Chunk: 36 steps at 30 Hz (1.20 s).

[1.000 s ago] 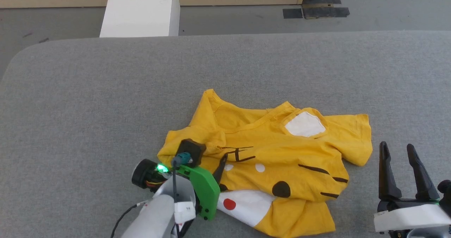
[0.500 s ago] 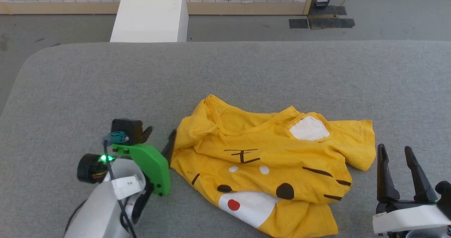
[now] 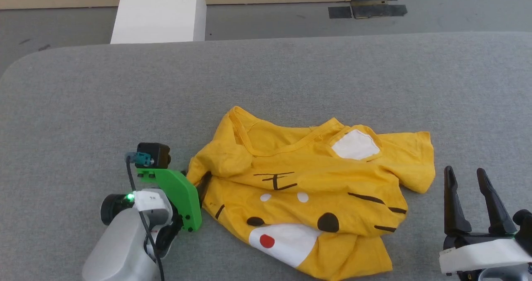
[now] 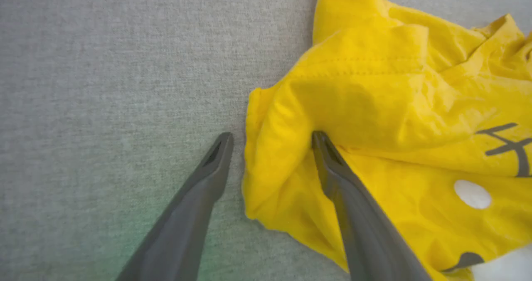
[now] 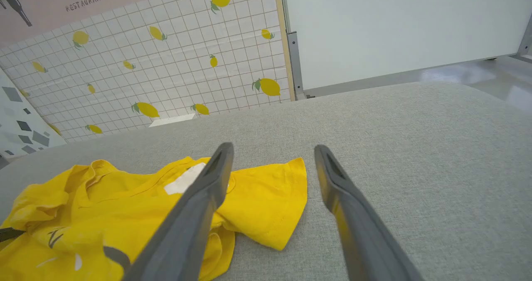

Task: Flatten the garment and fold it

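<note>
The grey bench (image 3: pixel 291 73) holds the shirt (image 3: pixel 307 189), bunched up near the robot. This looks like the flatten step; no fold is made yet. The left gripper (image 4: pixel 271 136) has its jaws wide around the shirt's left edge, not pinching. The right gripper (image 3: pixel 464 172) sits beside the shirt, jaws wide and empty. Next, the left jaws likely need to shut and pull that edge out.

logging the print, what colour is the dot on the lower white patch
Red; the dot shows best in the head view.
</note>
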Motion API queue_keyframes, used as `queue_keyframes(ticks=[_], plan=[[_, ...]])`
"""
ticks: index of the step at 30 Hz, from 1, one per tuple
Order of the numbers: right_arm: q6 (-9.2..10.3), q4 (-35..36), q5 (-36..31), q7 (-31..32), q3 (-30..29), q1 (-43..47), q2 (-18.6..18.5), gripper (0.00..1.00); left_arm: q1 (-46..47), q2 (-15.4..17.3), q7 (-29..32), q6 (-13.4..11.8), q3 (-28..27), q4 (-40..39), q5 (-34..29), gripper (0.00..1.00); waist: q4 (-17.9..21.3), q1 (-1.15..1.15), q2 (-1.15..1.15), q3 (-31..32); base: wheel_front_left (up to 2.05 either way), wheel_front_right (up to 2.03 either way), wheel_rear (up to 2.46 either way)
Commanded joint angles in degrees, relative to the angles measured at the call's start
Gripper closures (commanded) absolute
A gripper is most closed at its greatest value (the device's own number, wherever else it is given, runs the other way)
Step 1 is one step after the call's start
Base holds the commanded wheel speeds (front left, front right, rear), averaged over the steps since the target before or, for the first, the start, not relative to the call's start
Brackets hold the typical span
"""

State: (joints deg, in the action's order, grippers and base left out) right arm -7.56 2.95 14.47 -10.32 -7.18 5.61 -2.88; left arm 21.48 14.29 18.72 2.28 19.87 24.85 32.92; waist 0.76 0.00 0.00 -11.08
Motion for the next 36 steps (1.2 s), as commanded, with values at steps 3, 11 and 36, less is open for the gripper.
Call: queue_keyframes(ticks=[3,11,36], plan=[[0.08,0.4,-0.1,0.0,0.1,-0.9,0.0,0.0,1.1,0.1,1.3,-0.3,0.5,2.9,-0.1,0.0,1.0,0.0,0.0,-0.3,0.0,0.0,0.0],[0.08,0.4,0.2,-0.5,-0.3,-0.7,0.0,0.0,1.9,-0.1,-5.1,-0.1,-1.6,3.2,0.7,1.0,1.3,0.0,0.0,-0.7,0.0,0.0,0.0],[0.08,0.1,-0.7,1.9,-0.1,-0.7,0.0,0.0,-18.7,-1.8,-22.7,-11.1,-15.5,-16.4,6.3,0.0,-5.1,0.0,0.0,1.0,0.0,0.0,0.0]])
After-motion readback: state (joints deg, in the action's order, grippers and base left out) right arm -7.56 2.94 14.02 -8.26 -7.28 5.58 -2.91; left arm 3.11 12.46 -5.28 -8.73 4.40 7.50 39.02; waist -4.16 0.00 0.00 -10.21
